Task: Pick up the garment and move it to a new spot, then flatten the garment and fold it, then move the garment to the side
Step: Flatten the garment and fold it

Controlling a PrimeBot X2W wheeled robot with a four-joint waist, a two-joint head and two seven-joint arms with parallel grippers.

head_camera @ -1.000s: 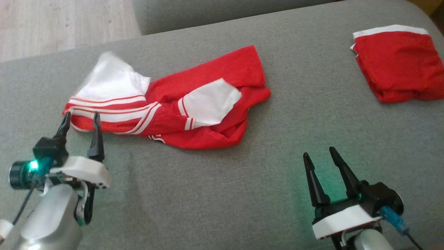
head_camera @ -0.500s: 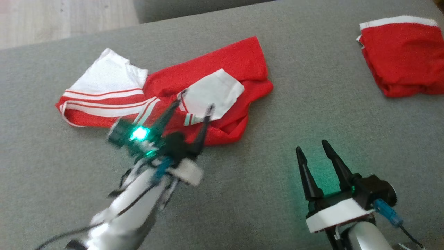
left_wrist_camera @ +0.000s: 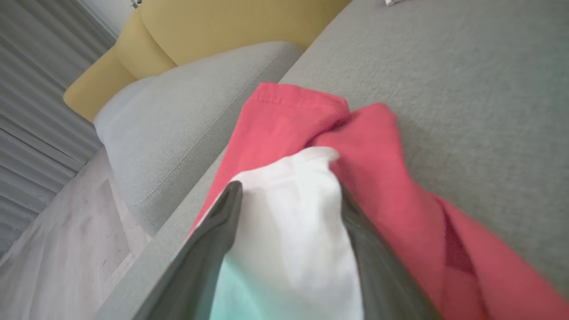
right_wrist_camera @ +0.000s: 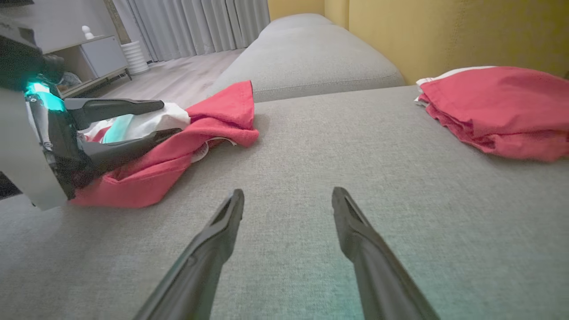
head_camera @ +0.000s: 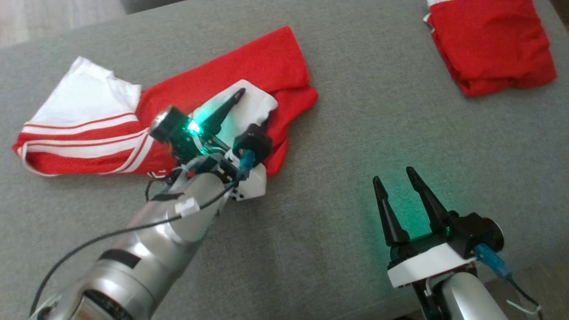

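Nearest the robot, at five o'clock in the head view, the right tool (head_camera: 393, 174) hovers over the bare grey cushion (head_camera: 338, 146). Its two fingers are spread wide and have hold of nothing.

From seven o'clock the left arm reaches in toward the middle, and the left tool (head_camera: 254, 104) sits on the garment (head_camera: 266, 62). It too is spread wide. In the left wrist view its fingers stand on either side of a white patch (left_wrist_camera: 289, 213) of the cloth, with no pinch made yet. The right wrist view shows one finger above that patch and the other down among the red folds.

The garment lies crumpled from nine to twelve o'clock, with a striped white part at the nine o'clock end and red cloth bunched toward twelve.

Farthest off, at one o'clock, a folded red garment (head_camera: 489, 44) rests well apart from it.

By my reading the first step is in hand: taking hold for the pick-up. The next move calls for closing the left tool firmly on the white patch and the layers under it, then lifting clear of the cushion. A shallow bite could slip off the loose cloth.
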